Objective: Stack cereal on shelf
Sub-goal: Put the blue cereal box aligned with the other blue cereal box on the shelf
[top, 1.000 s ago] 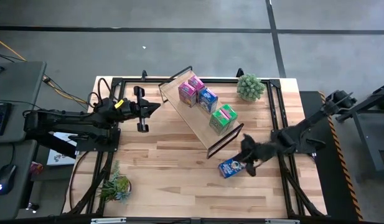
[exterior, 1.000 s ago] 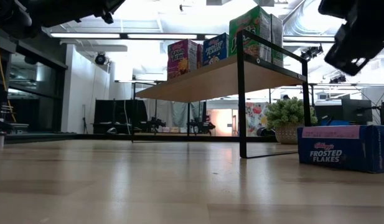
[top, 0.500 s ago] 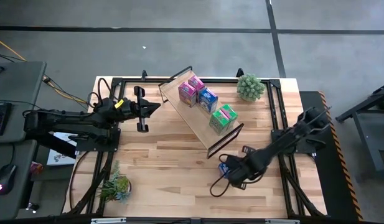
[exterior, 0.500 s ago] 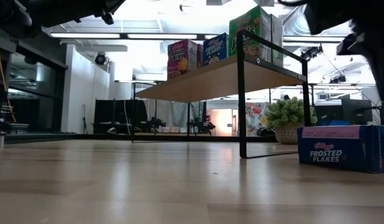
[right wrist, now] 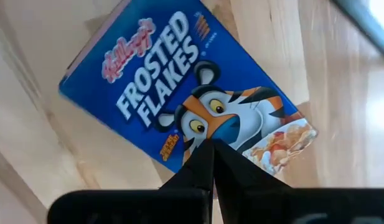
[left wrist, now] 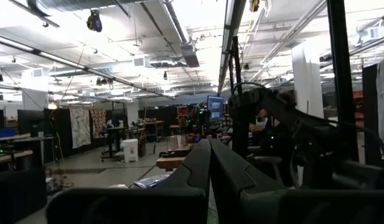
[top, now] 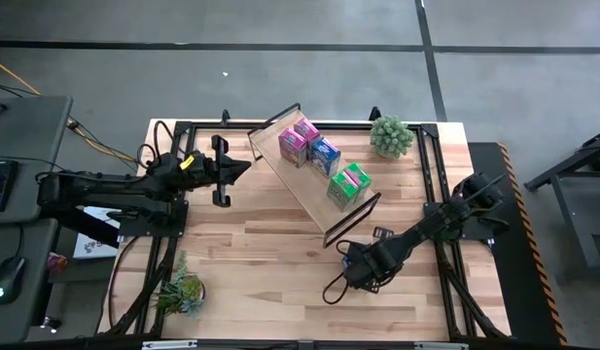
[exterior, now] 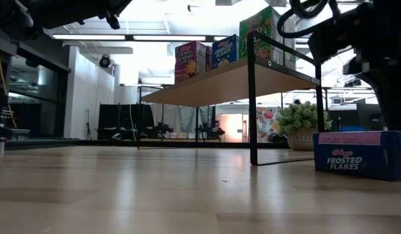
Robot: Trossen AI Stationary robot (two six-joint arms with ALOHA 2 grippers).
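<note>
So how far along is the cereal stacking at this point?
Done: pink, blue and green cartons stand on the shelf. In hand: the right tool, shut, hangs over the Frosted Flakes box lying flat on the table, not gripping it. Left: lifting that box up. The left tool waits, shut.
</note>
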